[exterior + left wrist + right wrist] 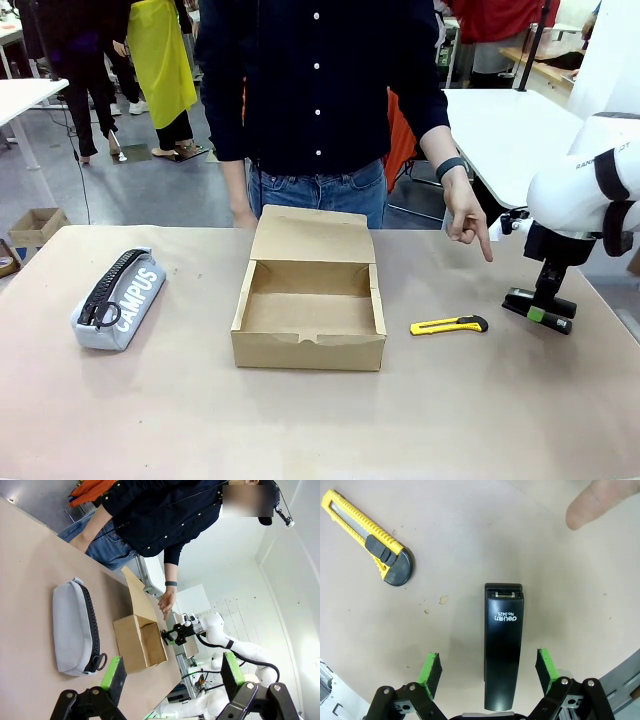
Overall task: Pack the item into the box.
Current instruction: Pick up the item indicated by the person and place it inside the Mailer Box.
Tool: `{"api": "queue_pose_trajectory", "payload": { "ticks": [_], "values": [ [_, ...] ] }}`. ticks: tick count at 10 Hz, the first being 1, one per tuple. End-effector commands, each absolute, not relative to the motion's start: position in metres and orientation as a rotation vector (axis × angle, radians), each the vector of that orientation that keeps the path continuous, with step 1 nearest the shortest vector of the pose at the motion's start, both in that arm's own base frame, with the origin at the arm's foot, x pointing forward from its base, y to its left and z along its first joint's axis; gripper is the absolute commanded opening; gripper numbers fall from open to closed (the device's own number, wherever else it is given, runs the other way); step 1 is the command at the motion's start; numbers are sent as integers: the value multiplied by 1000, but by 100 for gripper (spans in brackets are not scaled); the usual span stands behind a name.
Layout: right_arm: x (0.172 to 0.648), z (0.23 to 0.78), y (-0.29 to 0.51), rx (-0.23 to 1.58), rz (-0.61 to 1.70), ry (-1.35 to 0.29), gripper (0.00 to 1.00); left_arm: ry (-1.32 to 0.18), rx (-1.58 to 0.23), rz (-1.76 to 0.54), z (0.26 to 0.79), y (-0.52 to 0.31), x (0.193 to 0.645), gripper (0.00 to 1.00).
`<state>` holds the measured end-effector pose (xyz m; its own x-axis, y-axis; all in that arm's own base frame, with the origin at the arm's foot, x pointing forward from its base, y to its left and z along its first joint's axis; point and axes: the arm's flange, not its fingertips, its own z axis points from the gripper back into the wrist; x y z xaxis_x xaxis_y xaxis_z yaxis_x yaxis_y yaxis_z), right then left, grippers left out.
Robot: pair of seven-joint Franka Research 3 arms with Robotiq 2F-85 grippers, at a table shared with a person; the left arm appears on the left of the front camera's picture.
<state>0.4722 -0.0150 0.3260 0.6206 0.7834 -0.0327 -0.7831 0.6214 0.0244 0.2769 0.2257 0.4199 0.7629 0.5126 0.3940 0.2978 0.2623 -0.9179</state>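
Green pads [433, 672] of the right gripper [490, 675] stand open on both sides of the stapler [503, 640], not touching it. It is black, glossy and narrow, with white print, lying on the bench [470, 555] right of the box [308, 352]. Front view shows a person's hand [462, 205] pointing down toward it. Left gripper [172, 677] hangs open, empty.

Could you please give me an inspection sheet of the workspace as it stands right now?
Surface: brown table, small stains near the stapler.
Job's things: black stapler lying flat on the table, outside the box; box open, nothing seen inside.
Clutter: yellow utility knife right of the box; grey pouch left of it.
Grippers: right gripper open, fingers astride the stapler; left gripper open, holding nothing.
Cables: black cable along the right arm.
Surroundings: person's hand pointing down toward the stapler; white table behind.
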Motion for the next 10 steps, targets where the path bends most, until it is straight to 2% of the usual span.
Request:
{"api": "queue_pose_trajectory", "payload": {
  "ticks": [1, 3, 4, 7, 10],
  "values": [
    [474, 328, -10, -40, 889, 42, 72, -773, -1344, 154, 421, 225, 277, 100],
    [473, 328, -10, -26, 893, 57, 12, -773, -1344, 154, 421, 225, 277, 100],
    [473, 328, -10, -22, 892, 59, 0, -773, -1344, 154, 421, 225, 277, 100],
    [472, 326, -12, -20, 884, 64, 3, -773, -1344, 154, 421, 225, 277, 100],
    [473, 325, -12, -21, 885, 80, 0, -773, -1344, 154, 421, 225, 277, 100]
  ]
}}
